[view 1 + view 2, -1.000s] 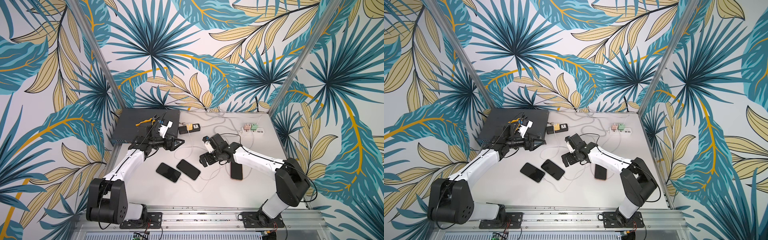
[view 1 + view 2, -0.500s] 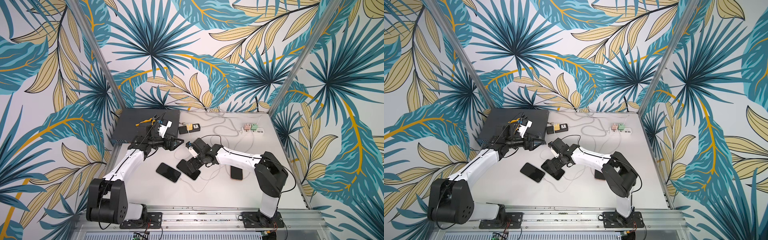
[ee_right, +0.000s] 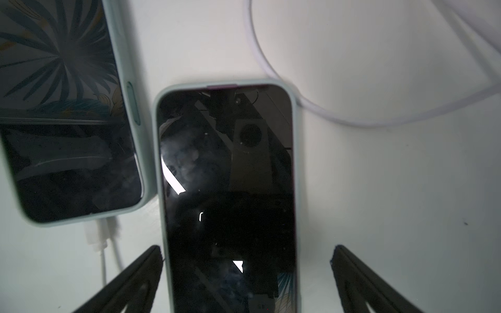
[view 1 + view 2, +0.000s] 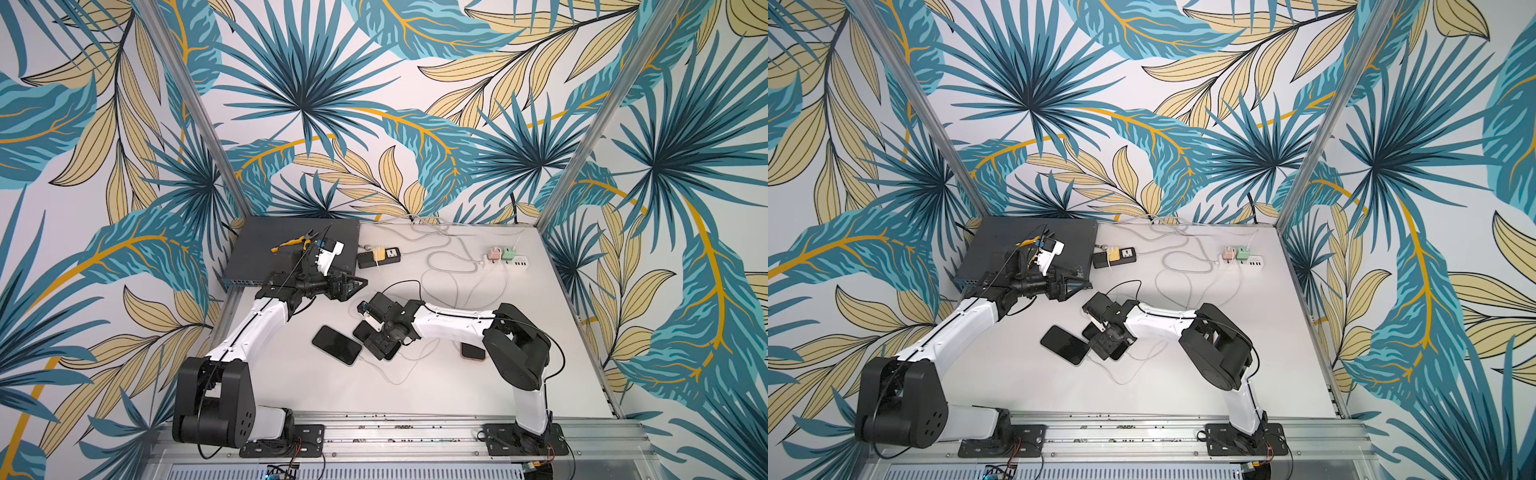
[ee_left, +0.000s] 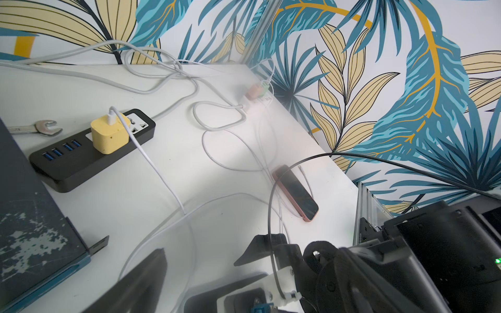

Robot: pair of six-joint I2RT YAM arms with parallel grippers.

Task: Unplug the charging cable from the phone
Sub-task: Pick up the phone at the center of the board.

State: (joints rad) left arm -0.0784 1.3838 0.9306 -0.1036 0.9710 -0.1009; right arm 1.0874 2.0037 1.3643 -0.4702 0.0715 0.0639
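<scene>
Right pincer (image 3: 246, 248) is spread wide right over the phone (image 3: 227, 162) lying flat on the table (image 3: 393, 189), its long axis running straight out between the fingers (image 3: 130, 279). Can't see its plug end though. Left pincer (image 4: 353, 284) is spread too but well off, so right's nearer

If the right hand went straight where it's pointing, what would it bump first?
Probably the phone lying between the open fingers of the right hand, though how far off is unclear.

Both top views look steeply down on the whole table (image 4: 332, 395) from the front. The left wrist view skims across it; the right wrist view sits close above a phone (image 3: 230, 176).
</scene>
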